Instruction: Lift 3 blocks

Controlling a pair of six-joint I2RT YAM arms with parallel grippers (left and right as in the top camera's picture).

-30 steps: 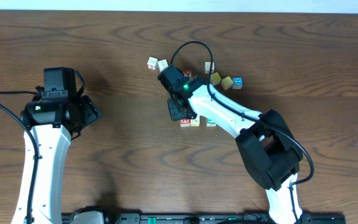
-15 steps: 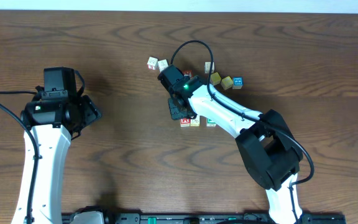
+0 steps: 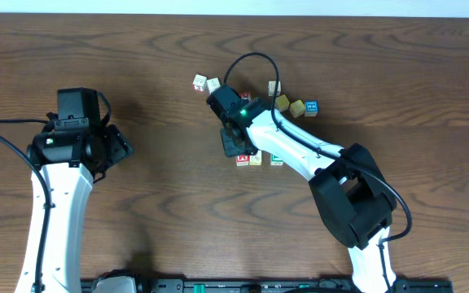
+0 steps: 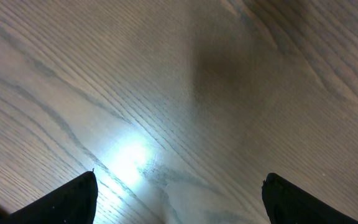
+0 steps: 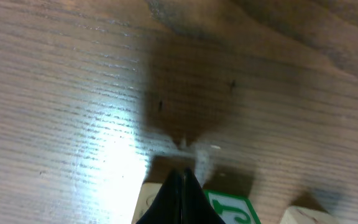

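Observation:
Three small blocks lie in a row at the table's middle: a red-faced one (image 3: 242,160), a pale cream one (image 3: 256,159) and a green-faced one (image 3: 276,159). My right gripper (image 3: 238,151) hangs just behind their left end, shut with nothing between its fingers. In the right wrist view its closed tips (image 5: 182,183) sit in front of the seam between a pale block (image 5: 149,202) and a green-bordered block (image 5: 232,208); another pale block (image 5: 303,216) shows at the bottom right. My left gripper (image 3: 120,145) stands open far to the left, over bare wood (image 4: 179,124).
Loose blocks lie behind the row: two pale ones (image 3: 199,82) at the back left, a red one (image 3: 246,97) by the right wrist, and a cluster with a blue-faced cube (image 3: 311,107) to the right. The right arm (image 3: 300,150) stretches across the row's right side.

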